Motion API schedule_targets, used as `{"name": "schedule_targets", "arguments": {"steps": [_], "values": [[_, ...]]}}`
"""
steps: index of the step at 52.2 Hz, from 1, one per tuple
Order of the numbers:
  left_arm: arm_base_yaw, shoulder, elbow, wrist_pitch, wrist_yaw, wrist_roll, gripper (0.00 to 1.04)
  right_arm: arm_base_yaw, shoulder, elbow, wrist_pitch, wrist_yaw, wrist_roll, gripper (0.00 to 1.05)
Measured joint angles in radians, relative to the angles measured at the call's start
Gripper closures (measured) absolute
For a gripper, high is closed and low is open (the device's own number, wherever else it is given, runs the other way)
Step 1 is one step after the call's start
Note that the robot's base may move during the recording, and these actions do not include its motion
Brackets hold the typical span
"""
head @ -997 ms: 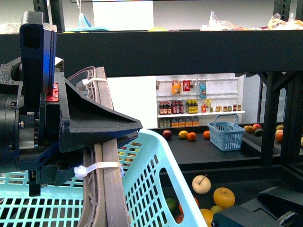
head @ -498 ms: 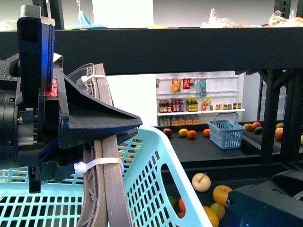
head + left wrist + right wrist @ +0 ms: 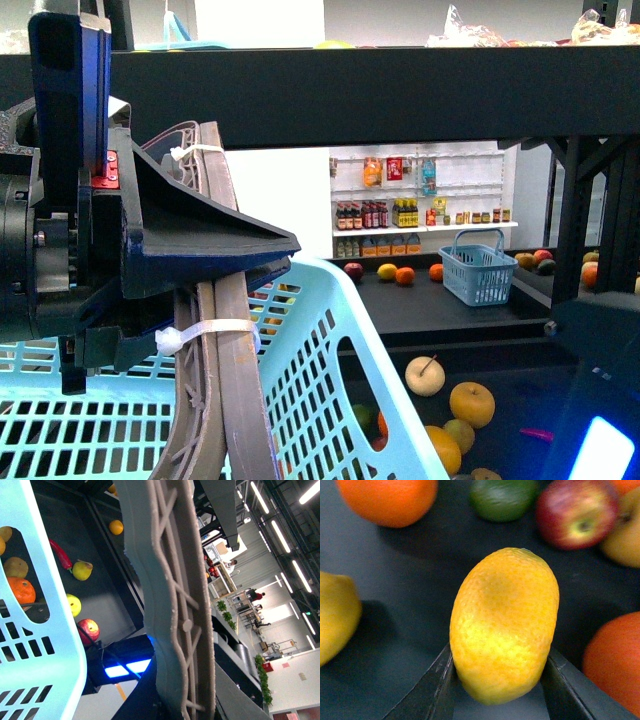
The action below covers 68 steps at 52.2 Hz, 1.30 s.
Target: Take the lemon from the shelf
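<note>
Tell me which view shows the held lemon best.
Right wrist view: the lemon fills the frame, clamped between the jaws of the right gripper. The front view catches both arms but not the lemon; the left wrist view shows the basket handle and other fruit, not it.

1 turquoise basket, 1 blue basket, 1 lemon held, 1 red chilli
</note>
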Motion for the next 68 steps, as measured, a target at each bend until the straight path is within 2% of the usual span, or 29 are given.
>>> {"name": "schedule_targets", "arguments": {"steps": [15, 23, 27, 37, 40, 44, 51, 57, 68], "values": [[0.000, 0.000, 0.000, 0.000, 0.003, -0.002, 0.95, -0.140, -0.174, -0.071, 0.022, 0.081, -0.092, 0.64], [0.000, 0.000, 0.000, 0.000, 0.002, -0.001, 0.95, -0.206, -0.325, -0.084, -0.001, 0.085, -0.058, 0.64], [0.000, 0.000, 0.000, 0.000, 0.002, -0.001, 0.95, -0.235, -0.412, -0.088, -0.031, 0.050, -0.007, 0.64], [0.000, 0.000, 0.000, 0.000, 0.002, -0.001, 0.95, -0.283, -0.645, -0.122, -0.097, -0.140, 0.184, 0.64], [0.000, 0.000, 0.000, 0.000, 0.003, -0.001, 0.95, -0.281, -0.715, -0.147, -0.085, -0.233, 0.259, 0.64], [0.000, 0.000, 0.000, 0.000, 0.004, -0.001, 0.95, -0.264, -0.796, -0.192, -0.047, -0.425, 0.383, 0.64], [0.000, 0.000, 0.000, 0.000, 0.002, -0.001, 0.95, -0.236, -0.845, -0.251, 0.020, -0.615, 0.503, 0.64], [0.000, 0.000, 0.000, 0.000, 0.003, -0.001, 0.95, -0.207, -0.859, -0.295, 0.045, -0.734, 0.548, 0.64], [0.000, 0.000, 0.000, 0.000, 0.003, -0.001, 0.95, -0.158, -0.872, -0.396, 0.131, -0.917, 0.529, 0.64]]}}
